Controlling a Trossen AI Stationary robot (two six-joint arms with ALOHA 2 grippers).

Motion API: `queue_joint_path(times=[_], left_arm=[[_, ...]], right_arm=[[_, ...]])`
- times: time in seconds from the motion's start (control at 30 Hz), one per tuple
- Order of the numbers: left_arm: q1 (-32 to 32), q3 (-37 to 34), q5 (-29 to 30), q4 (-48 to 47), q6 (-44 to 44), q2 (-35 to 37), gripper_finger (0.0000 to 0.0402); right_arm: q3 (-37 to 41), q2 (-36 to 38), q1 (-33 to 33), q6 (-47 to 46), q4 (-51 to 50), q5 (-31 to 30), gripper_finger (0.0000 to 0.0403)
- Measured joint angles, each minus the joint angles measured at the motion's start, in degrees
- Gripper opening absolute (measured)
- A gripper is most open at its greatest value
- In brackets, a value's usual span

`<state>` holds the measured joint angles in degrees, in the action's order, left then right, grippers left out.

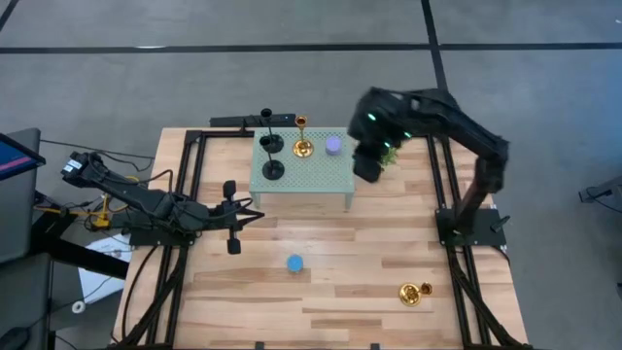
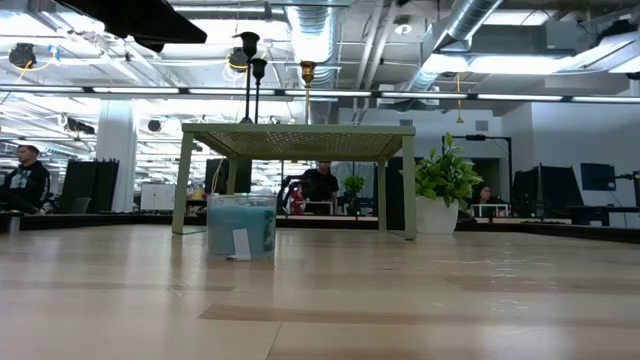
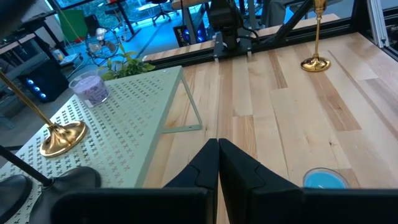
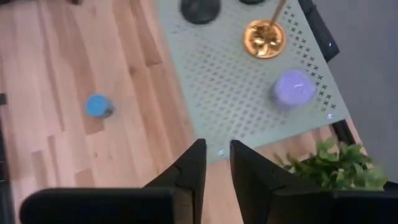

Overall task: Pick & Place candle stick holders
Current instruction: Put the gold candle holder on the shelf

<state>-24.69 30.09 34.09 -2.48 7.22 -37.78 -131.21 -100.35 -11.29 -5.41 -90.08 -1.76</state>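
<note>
Two black candle stick holders [image 1: 273,144] [image 1: 274,167] and one gold holder [image 1: 302,148] stand upright on their round bases on a small green perforated table [image 1: 311,180]. A second gold holder [image 1: 415,293] stands on the wood table at the near right; it also shows in the left wrist view [image 3: 316,62]. My left gripper [image 1: 255,216] is shut and empty, high over the wood just left of the green table. My right gripper [image 1: 367,170] hovers above the green table's right edge with a narrow gap between its fingers [image 4: 216,155], holding nothing.
A purple candle [image 1: 333,146] sits on the green table beside the gold holder. A blue candle [image 1: 294,262] stands on the wood in front. A small potted plant [image 1: 389,156] stands right of the green table. Black frame rails run along the table's left and right sides.
</note>
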Motion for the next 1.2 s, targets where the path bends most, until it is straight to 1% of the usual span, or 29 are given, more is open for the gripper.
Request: queue_joint_path(times=[0.1, 0.2, 0.33, 0.4, 0.53, 0.63, 0.7, 0.8, 0.87, 0.9, 0.97, 1.07, 1.2], left_arm=[[0.0, 0.0, 0.0, 0.0, 0.0, 0.0, 0.0011], [0.0, 0.0, 0.0, 0.0, 0.0, 0.0, 0.0011], [0.0, 0.0, 0.0, 0.0, 0.0, 0.0, 0.0011], [0.0, 0.0, 0.0, 0.0, 0.0, 0.0, 0.0011], [0.0, 0.0, 0.0, 0.0, 0.0, 0.0, 0.0011], [0.0, 0.0, 0.0, 0.0, 0.0, 0.0, 0.0011], [0.0, 0.0, 0.0, 0.0, 0.0, 0.0, 0.0011], [0.0, 0.0, 0.0, 0.0, 0.0, 0.0, 0.0011], [0.0, 0.0, 0.0, 0.0, 0.0, 0.0, 0.0011], [0.0, 0.0, 0.0, 0.0, 0.0, 0.0, 0.0011], [0.0, 0.0, 0.0, 0.0, 0.0, 0.0, 0.0011], [0.0, 0.0, 0.0, 0.0, 0.0, 0.0, 0.0011], [0.0, 0.0, 0.0, 0.0, 0.0, 0.0, 0.0011]], right_arm=[[3.0, 4.4, 5.9, -5.8, -0.2, -4.8, 0.0066], [7.6, 8.9, 12.3, -10.7, -0.3, -10.5, 0.0066], [16.2, 15.3, 21.0, -18.1, -0.2, -19.0, 0.0066], [21.8, 18.4, 24.7, -21.5, -0.2, -22.1, 0.0066], [33.9, 23.9, 30.6, -28.1, -0.1, -25.3, 0.0066], [43.6, 27.5, 33.6, -33.9, 0.2, -25.1, 0.0066], [49.6, 29.6, 35.3, -38.3, 0.8, -22.0, 0.0065], [56.5, 32.1, 36.5, -47.1, 1.9, -10.9, 0.006], [59.6, 33.0, 37.1, -53.0, 2.7, -3.7, 0.0052], [60.5, 33.3, 37.6, -55.2, 2.7, -1.3, 0.0047], [61.5, 33.7, 38.4, -58.6, 3.0, 1.8, 0.0036], [61.9, 33.6, 39.5, -63.3, 4.5, 4.5, 0.0021], [61.9, 33.5, 40.3, -68.6, 7.0, 9.8, 0.001]])
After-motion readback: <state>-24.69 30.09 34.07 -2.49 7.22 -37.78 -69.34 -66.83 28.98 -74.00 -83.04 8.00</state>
